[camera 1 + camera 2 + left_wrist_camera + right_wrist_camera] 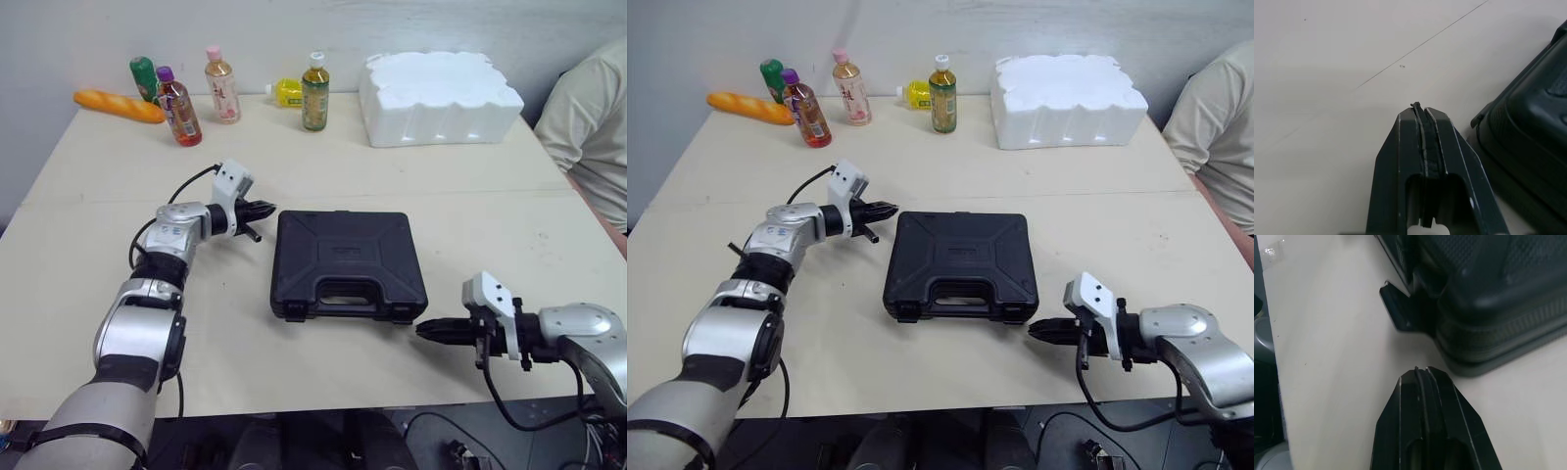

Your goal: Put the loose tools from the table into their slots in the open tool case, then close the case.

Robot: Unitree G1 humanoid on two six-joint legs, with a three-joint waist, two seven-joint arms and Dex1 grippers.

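Where the table (88, 196) comes closest to the robot, the right gripper (423, 331) hangs low over its near edge with both black fingers pressed together on nothing. Its tip points at the near right corner of the tool case (345, 257) and sits just short of it, not touching. The right wrist view shows a latch (1398, 308) at that corner flipped outward and jutting out above the tabletop.

The tool case lies in the middle of the table with its lid down, so whatever is inside is hidden. Its carry handle (343, 291) faces the robot.

At the case's far left corner, the left gripper (266, 208) is also clenched empty, its fingers meeting in a thin seam. It is just beside the case wall, but I cannot tell whether it touches.

Along the far edge stand a bottle of red drink with a purple cap (179, 108), a green bottle (144, 78) behind it, a pink-capped bottle (222, 86) of pale liquid and a white-capped bottle (314, 93) of dark olive liquid. A small yellow bottle (286, 92) lies on its side between the last two. A baguette (120, 106) rests at the far left and a white foam block (439, 96) at the far right. A person's sleeve (588, 127) shows at the right edge.
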